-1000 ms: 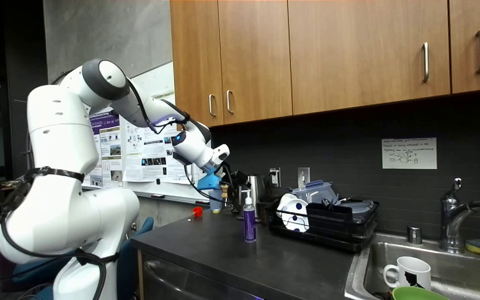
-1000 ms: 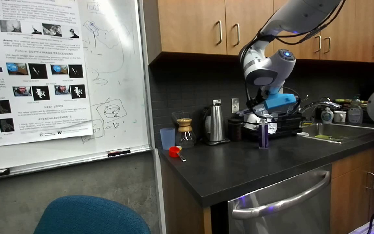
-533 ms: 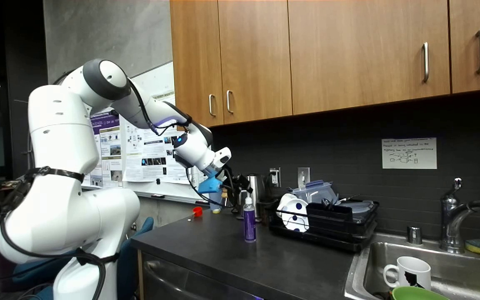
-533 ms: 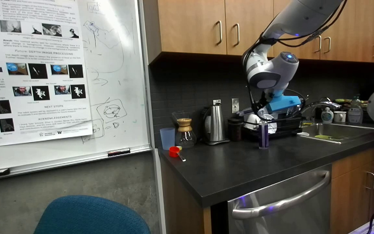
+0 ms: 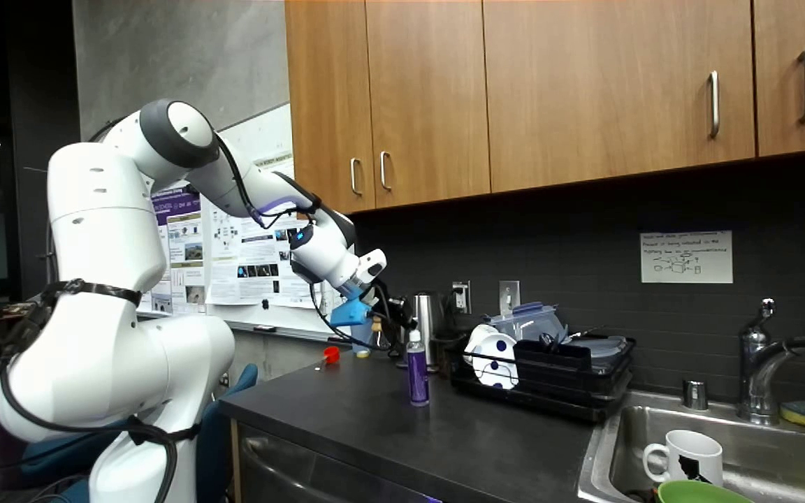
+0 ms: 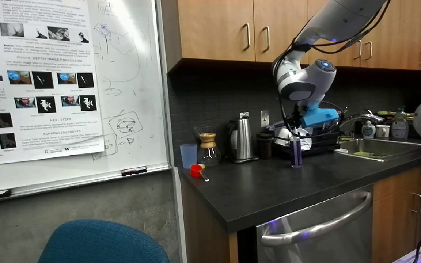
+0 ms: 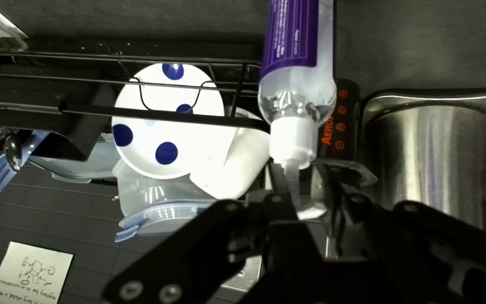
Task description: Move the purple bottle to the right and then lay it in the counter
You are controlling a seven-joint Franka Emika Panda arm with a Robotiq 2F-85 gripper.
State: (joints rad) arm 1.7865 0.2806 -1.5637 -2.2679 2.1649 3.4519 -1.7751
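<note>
Purple bottle on counter, fingers narrow — seemingly gripping its pump, spotted plate in rack, mug in sink

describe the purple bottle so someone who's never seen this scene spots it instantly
On the dark counter, find the black dish rack beside the sink. Near the rack's end toward the kettle, a slim purple bottle rests with the gripper at its top. Its purple label and white pump set it apart from the shiny steel kettle and black rack.
</note>
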